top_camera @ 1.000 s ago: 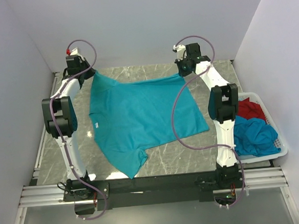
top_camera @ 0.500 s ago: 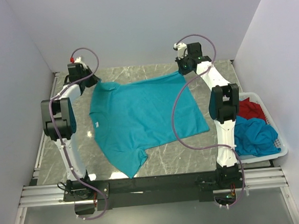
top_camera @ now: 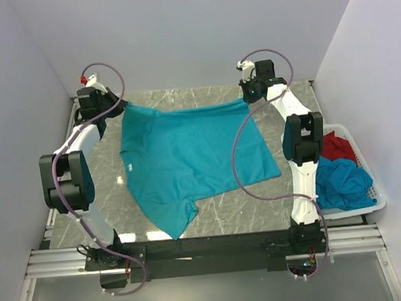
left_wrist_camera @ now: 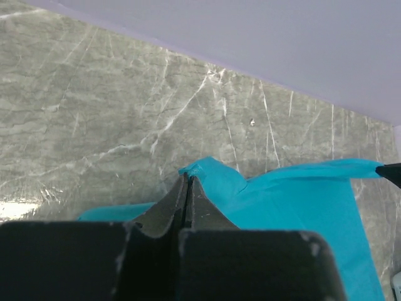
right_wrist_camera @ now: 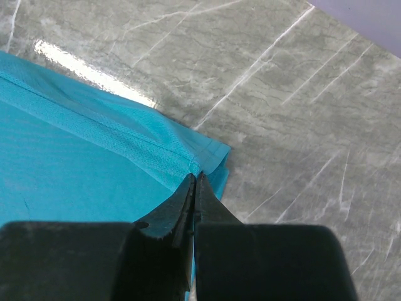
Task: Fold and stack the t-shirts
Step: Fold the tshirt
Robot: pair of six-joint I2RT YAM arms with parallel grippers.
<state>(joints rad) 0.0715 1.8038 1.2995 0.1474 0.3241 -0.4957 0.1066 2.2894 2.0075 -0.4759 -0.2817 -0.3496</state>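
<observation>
A teal t-shirt (top_camera: pixel 191 158) lies spread on the marble table, its far edge pulled taut between both grippers. My left gripper (top_camera: pixel 118 106) is shut on the shirt's far left corner, with a small tuft of teal cloth (left_wrist_camera: pixel 199 168) poking past the fingertips (left_wrist_camera: pixel 186 179). My right gripper (top_camera: pixel 250 95) is shut on the far right hem corner (right_wrist_camera: pixel 210 157). Its tips (right_wrist_camera: pixel 194 177) pinch the hem seam. A blue t-shirt (top_camera: pixel 340 182) and a red t-shirt (top_camera: pixel 334 146) lie crumpled in the basket on the right.
A white slatted basket (top_camera: pixel 370 207) stands at the table's right edge beside the right arm. Grey walls close in the back and both sides. Purple cables loop over both arms. Bare marble (top_camera: pixel 225 207) shows in front of the shirt.
My left gripper has moved up with the shirt corner. The right gripper has shifted slightly right.
</observation>
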